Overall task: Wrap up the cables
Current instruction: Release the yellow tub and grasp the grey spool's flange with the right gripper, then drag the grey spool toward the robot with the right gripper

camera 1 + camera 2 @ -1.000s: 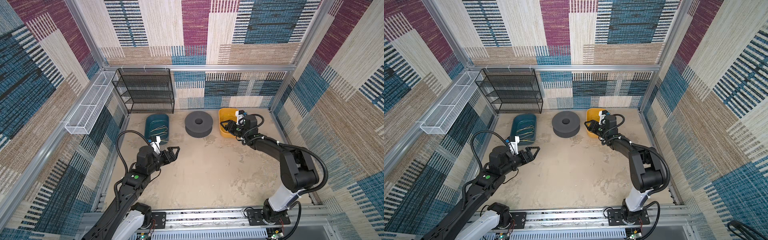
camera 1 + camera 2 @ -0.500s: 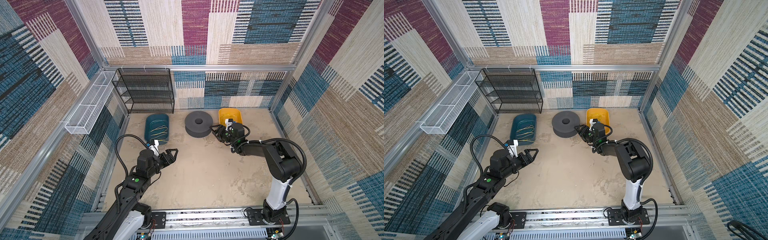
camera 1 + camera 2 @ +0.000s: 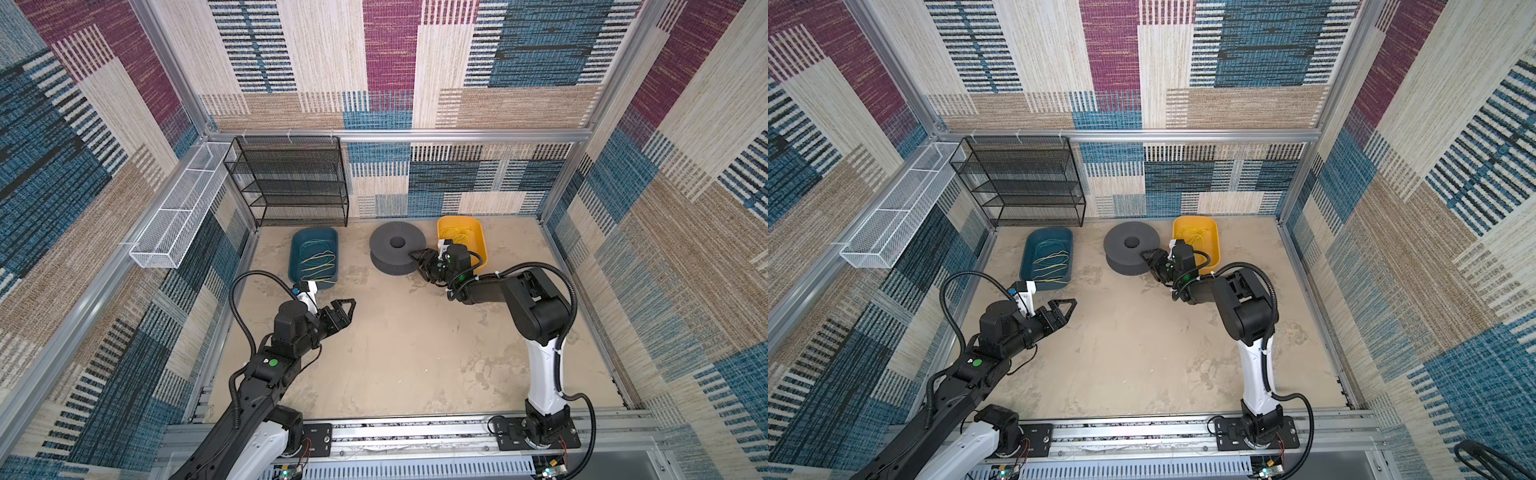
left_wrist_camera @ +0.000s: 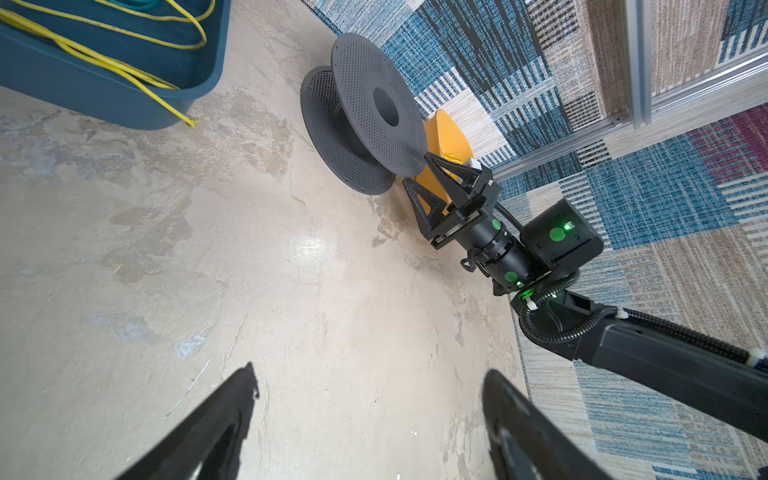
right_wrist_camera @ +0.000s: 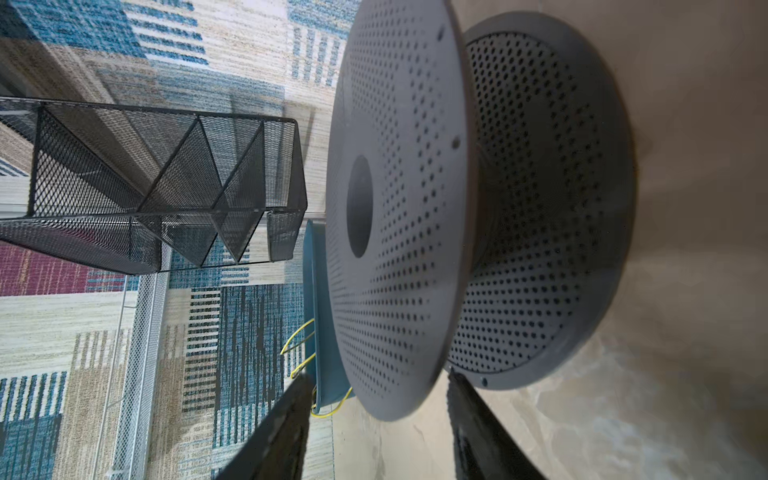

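A second ago my right pincer [image 3: 415,262] was over at the yellow tub [image 3: 480,245]. Now it has come across to the grey spool [image 3: 384,232]. Its two fingers [image 5: 291,424] are spread apart, and the edge of the spool's top plate [image 5: 407,291] sits in the gap between them. It is not pinching anything.

My left pincer [image 3: 344,311] has hardly moved. It hangs spread wide over the bare floor [image 3: 415,353], with nothing in it.

The cables [image 3: 318,262] are thin yellow wires. Some lie in loops in the blue tub [image 3: 293,257], just beside my left pincer, and one end hangs over the tub's near wall. More lie in the yellow tub, right behind my right pincer. No wire touches either pincer.
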